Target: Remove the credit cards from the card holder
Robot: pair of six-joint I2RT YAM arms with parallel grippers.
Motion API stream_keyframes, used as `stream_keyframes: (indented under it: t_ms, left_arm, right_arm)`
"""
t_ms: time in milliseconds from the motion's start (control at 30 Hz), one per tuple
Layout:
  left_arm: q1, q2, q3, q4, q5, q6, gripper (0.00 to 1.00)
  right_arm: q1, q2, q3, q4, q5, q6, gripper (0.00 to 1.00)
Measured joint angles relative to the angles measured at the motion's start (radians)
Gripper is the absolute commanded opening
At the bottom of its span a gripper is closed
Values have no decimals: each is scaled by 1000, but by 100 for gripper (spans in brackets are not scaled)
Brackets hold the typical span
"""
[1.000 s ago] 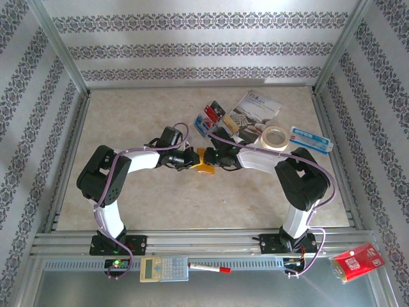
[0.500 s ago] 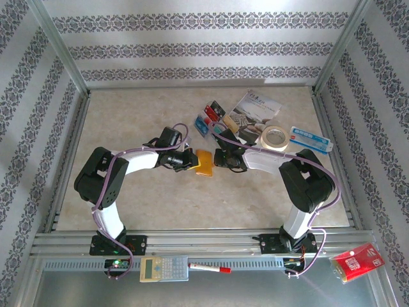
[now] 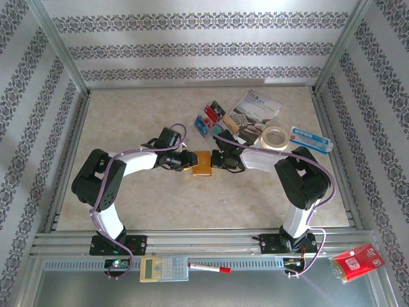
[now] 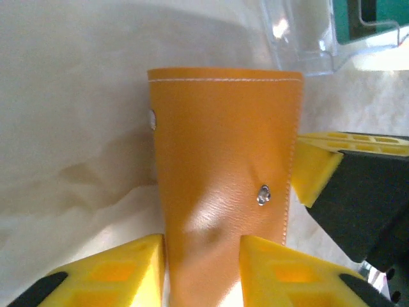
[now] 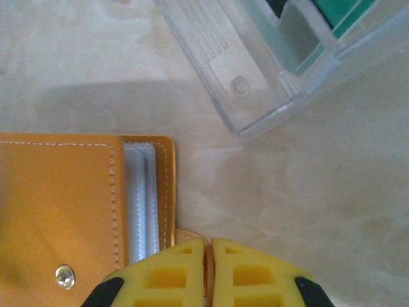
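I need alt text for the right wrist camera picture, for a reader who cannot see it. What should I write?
The shut right gripper pinches the thin strap tab of an orange card holder lying on a beige table. Clear plastic sleeves show at the holder's edge, and a clear plastic case lies beyond.

card holder (image 4: 223, 160) cut off below, clear case (image 5: 255, 70) cut off above
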Motion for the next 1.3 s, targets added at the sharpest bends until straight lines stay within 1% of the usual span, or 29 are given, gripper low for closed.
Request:
stream_keyframes:
  t_ms: [67, 133, 233, 333, 400, 467, 500, 533, 600, 700, 800, 900, 1100, 1233, 1300]
  left_arm:
    - [3, -48, -2, -24, -50, 4, 57]
    - [11, -101, -2, -34, -92, 10, 62]
    - [42, -145, -2, -42, -131, 11, 65]
    - [82, -159, -13, -45, -172, 8, 66]
    - [111, -163, -28, -53, -200, 5, 67]
    - [141, -170, -53, -61, -222, -2, 70]
    - [158, -178, -71, -63, -230, -6, 72]
    - [175, -189, -88, -67, -239, -11, 81]
    - [204, -217, -120, -69, -250, -23, 94]
    - [247, -270, -151, -85, -267, -32, 99]
    - [278, -323, -165, -90, -280, -32, 99]
    - [290, -351, -172, -85, -267, -30, 97]
    - [290, -318, -185, -13, -141, -35, 88]
    - [278, -260, -185, 52, -57, -52, 82]
    - [256, -232, -181, 76, -24, -57, 79]
  right_arm:
    - [1, -11, 0, -1, -5, -15, 6]
    - [5, -34, 0, -1, -16, -33, 6]
    - [19, -79, 7, -10, -23, -57, 6]
    - [47, -124, 27, -18, -19, -68, 6]
    - [68, -137, 48, -19, -17, -67, 6]
    - [91, -138, 77, -20, -14, -66, 6]
    - [104, -137, 91, -21, -14, -66, 6]
    - [116, -136, 106, -24, -14, -66, 6]
    - [139, -124, 141, -26, -15, -66, 6]
    - [162, -94, 185, -24, -15, -58, 6]
    - [172, -65, 197, -19, -16, -37, 6]
    - [171, -47, 197, -19, -15, -19, 6]
    - [138, -65, 166, -11, -15, -9, 6]
    - [80, -111, 103, -16, -15, -10, 7]
    - [56, -127, 78, -16, -15, -10, 7]
